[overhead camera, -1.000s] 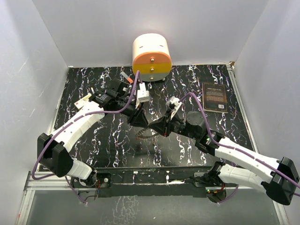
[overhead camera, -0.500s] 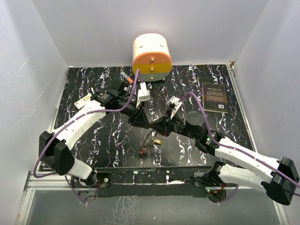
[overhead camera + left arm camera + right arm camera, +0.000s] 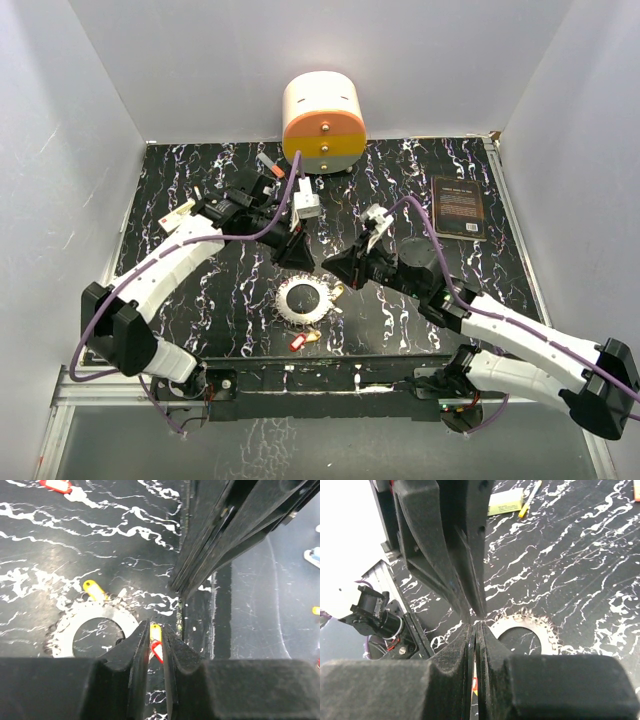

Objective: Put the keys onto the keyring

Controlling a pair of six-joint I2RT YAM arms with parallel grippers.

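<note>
The keyring [image 3: 284, 300] lies flat on the black marbled table, between and just in front of both grippers. A yellow key [image 3: 337, 292] rests at its right rim, and a red key [image 3: 297, 342] lies nearer the arms. My left gripper [image 3: 295, 262] hovers over the ring's far edge. In the left wrist view its jaws [image 3: 155, 626] stand a narrow slit apart beside the keyring [image 3: 102, 612]. A yellow and a red key [image 3: 156, 636] show in the slit; they lie on the table below, not gripped. My right gripper [image 3: 328, 266] is shut, its tips [image 3: 474, 625] high above the keyring [image 3: 520, 625].
The cream-and-orange round drawer unit [image 3: 323, 122] stands at the back centre. A dark booklet [image 3: 460, 208] lies at the right, and a marker pen [image 3: 268, 160] and small white pieces at the back left. The two grippers' fingers nearly touch each other.
The keyring hung tilted under the two grippers with keys dangling; it now lies flat on the table. The red key has landed nearer the arms. The grippers have drawn slightly apart.
</note>
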